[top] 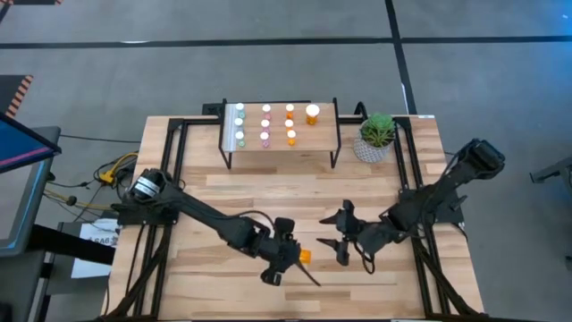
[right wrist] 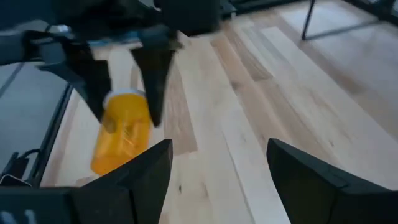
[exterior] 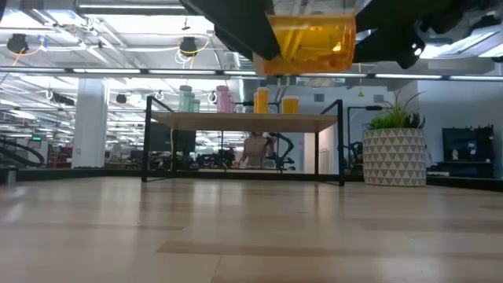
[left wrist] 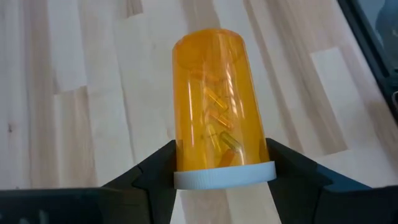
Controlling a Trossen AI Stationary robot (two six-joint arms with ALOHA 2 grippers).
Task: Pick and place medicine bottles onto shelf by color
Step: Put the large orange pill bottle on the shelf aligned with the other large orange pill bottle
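A large orange medicine bottle [left wrist: 214, 106] with a white cap hangs above the table's near middle, with my left gripper [top: 295, 255] shut on it. My right gripper [top: 336, 234] stands open just to the bottle's right, with nothing between its fingers. In the right wrist view the bottle [right wrist: 121, 137] shows ahead of that gripper [right wrist: 217, 171]. The shelf [top: 280, 125] stands at the far middle of the table. On it stand several small green, pink and orange bottles in columns, and one larger orange bottle [top: 312, 114] at the right. My left gripper pinches the orange bottle at its capped end [left wrist: 224, 175] between its two fingers [left wrist: 155, 171], one on each side. The fingers slant down from the table's left. The bottle hangs tilted below them, base away from the gripper, lifted clear of the table [exterior: 310, 39].
A potted green plant [top: 377, 136] stands on the table right of the shelf. Black frame rails [top: 170, 143] run along the table's left and right sides. Bare wood lies between the grippers and the shelf.
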